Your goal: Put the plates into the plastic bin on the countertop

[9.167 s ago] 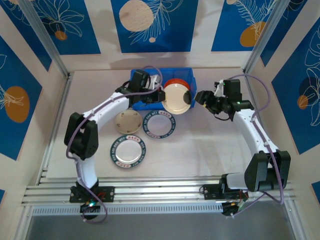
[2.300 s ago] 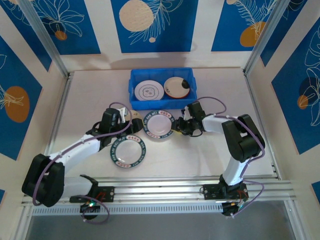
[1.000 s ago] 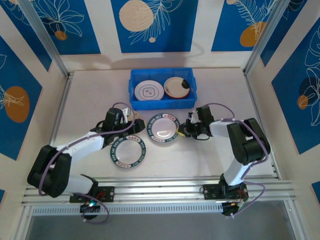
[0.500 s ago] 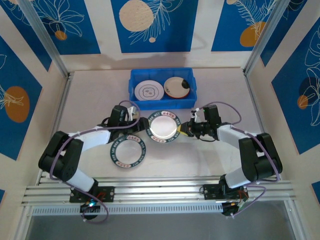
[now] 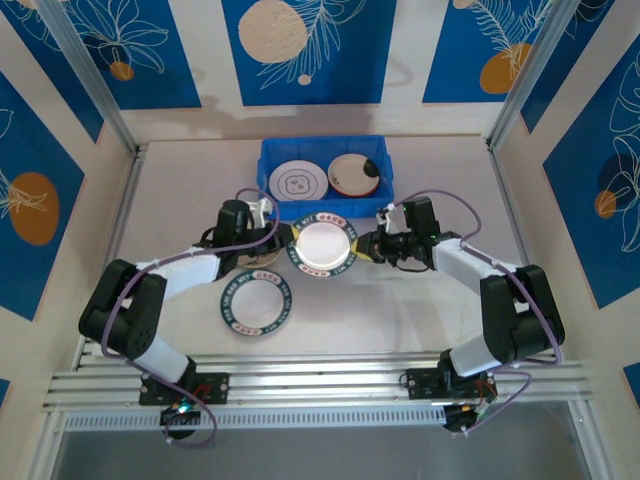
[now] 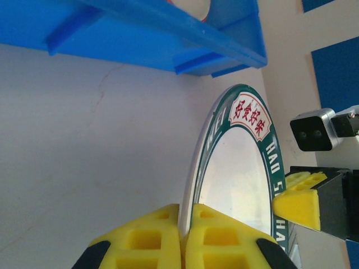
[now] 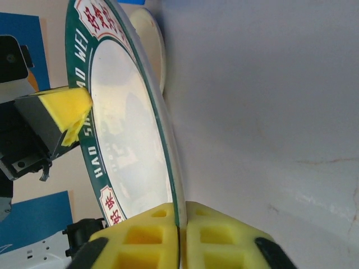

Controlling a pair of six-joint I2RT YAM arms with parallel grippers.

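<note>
Nearest the near edge of the countertop [image 5: 420, 320], left of centre, a loose green-rimmed plate [image 5: 256, 303] lies flat and untouched. Just beyond it, at the middle of the surface, the held plate [image 5: 320, 247], also green-rimmed, sits between the two arms. The left gripper [image 5: 283, 240] is at its left rim and the right gripper [image 5: 362, 247] at its right rim.

From above the fingers are too small to read, but the wrist cameras show them. In the left wrist view the left gripper's yellow pads [image 6: 151, 241] are pressed onto the plate's thin edge, and a yellow fingertip of the right gripper meets the opposite rim. The right wrist view shows the same from the other side, its own pads [image 7: 213, 238] pinching the rim. It also shows a cream plate [image 7: 152, 45] lying on the surface behind.

The held plate looks raised off the surface, though that is hard to confirm.

Farthest, centred near the far edge, the plastic bin [image 5: 325, 145] holds a white plate [image 5: 297, 182] on its left and an orange-rimmed plate [image 5: 350, 172] on its right.
</note>
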